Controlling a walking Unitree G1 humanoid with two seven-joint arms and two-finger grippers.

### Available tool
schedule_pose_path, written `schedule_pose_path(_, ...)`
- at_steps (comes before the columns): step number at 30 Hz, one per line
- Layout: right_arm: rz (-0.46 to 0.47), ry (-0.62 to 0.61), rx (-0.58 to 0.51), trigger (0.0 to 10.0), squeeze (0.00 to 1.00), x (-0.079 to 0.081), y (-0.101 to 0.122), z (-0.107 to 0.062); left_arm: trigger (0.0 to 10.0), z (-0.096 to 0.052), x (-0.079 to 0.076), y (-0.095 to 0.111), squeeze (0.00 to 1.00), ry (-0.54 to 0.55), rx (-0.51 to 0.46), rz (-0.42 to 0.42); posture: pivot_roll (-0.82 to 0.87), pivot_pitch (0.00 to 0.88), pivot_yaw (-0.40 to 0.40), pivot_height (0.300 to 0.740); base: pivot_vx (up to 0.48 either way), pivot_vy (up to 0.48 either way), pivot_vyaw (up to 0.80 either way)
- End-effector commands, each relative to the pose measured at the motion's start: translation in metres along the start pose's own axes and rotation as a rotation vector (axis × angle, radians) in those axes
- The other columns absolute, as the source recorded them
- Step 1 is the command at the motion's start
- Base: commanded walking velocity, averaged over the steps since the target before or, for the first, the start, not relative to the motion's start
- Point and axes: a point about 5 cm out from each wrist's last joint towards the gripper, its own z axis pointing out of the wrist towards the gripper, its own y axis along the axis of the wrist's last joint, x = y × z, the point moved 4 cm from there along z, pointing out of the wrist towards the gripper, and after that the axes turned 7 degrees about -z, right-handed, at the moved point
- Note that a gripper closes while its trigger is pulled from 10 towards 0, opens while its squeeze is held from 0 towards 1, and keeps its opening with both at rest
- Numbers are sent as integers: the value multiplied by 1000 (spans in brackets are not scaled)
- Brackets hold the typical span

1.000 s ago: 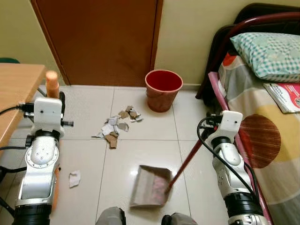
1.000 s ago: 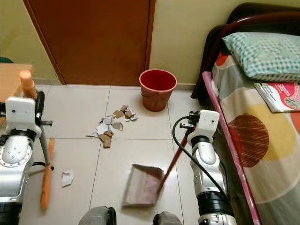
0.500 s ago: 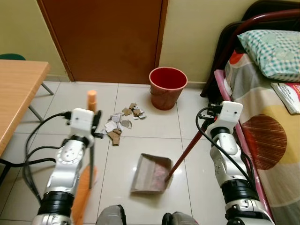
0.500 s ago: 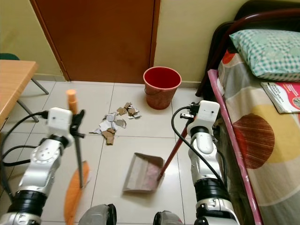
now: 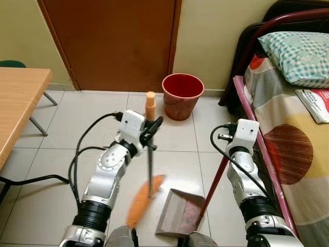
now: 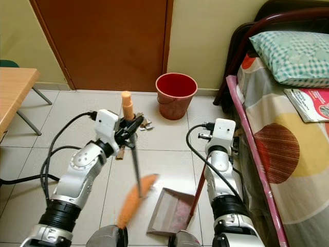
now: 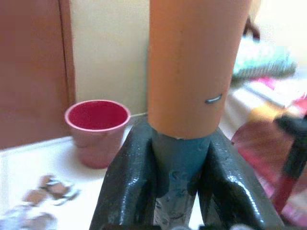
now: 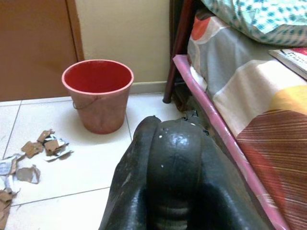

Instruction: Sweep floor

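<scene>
My left gripper (image 5: 150, 127) is shut on the dark shaft of a broom, just below its orange cap (image 5: 150, 99). The orange brush head (image 5: 144, 200) is blurred and sits left of the dustpan. The grey-brown dustpan (image 5: 178, 219) lies on the tiles near my feet, and its red handle (image 5: 212, 181) rises to my right gripper (image 5: 229, 153), which is shut on it. My left arm covers most of the torn paper and cardboard scraps (image 6: 145, 123); the scraps (image 8: 33, 153) lie on the tiles in front of the red bucket (image 5: 182, 95).
A bed (image 5: 288, 154) with a pink rail, a checked pillow (image 5: 300, 49) and a magazine (image 5: 314, 103) lines the right side. A wooden table (image 5: 18, 108) stands at the left, and a brown door (image 5: 110, 41) is behind. Black cables (image 5: 36, 180) trail on the floor at the left.
My left arm has swung the broom from the left side to the middle, over the scrap pile. The dustpan now sits closer to my feet and further right.
</scene>
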Motion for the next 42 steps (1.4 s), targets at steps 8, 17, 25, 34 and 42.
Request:
schedule_pose_path(8,-9,-18,-22,10000,0,-4,6,3,10000,-22,57,28,0,190,-91,-214,71,131,-34,740,0,0,0)
schedule_pose_path(17,2,-41,-36,10000,0,-30,3,0,10000,-69,117,80,0,453,-223,-18,60,158,-61,740,0,0,0)
schedule_pose_path(25,94,16,-75,10000,0,-34,-1,-14,10000,-93,115,36,0,460,-63,132,32,114,-53,740,0,0,0)
schedule_pose_path(34,161,128,-164,10000,0,-25,17,-24,10000,-97,90,4,0,357,23,200,23,81,-37,740,0,0,0)
schedule_pose_path(42,134,154,-185,10000,0,-28,22,-30,10000,-92,79,-2,0,323,15,201,16,82,-34,740,314,0,0)
